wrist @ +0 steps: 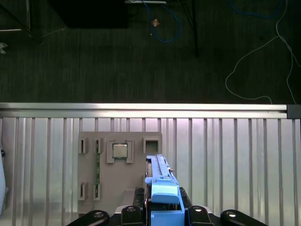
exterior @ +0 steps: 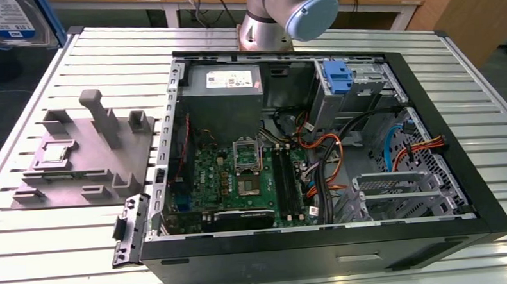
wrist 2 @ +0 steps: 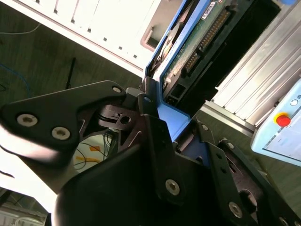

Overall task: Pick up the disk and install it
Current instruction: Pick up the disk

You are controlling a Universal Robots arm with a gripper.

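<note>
I am clamping my claw (wrist 2: 176,123) tight on the disk (wrist 2: 197,40), with my black fingers (wrist 2: 153,127) pressing either side of its blue frame (wrist 2: 171,115). In the second wrist view the disk is showing its green circuit side and connector row. In the first wrist view it (wrist: 157,169) is standing edge-on in my claw (wrist: 164,213), with the blue frame facing the camera.

Beneath it the grey stand (wrist: 120,176) is lying on the slatted table (wrist: 225,160), and a square silver chip (wrist: 120,150) is sitting in one of its pockets. Past the table's edge, loose cables (wrist: 162,26) are trailing over the dark floor (wrist: 94,61).

In the exterior view the disk (exterior: 9,21) is hanging in the air at that view's far left, well apart from the open case (exterior: 327,257). The case is lying on the table (exterior: 36,254) just to the right of the stand (exterior: 83,162), exposing its mainboard (exterior: 237,175) and power supply (exterior: 221,82). The arm's base (exterior: 270,22) is standing beyond the case.
</note>
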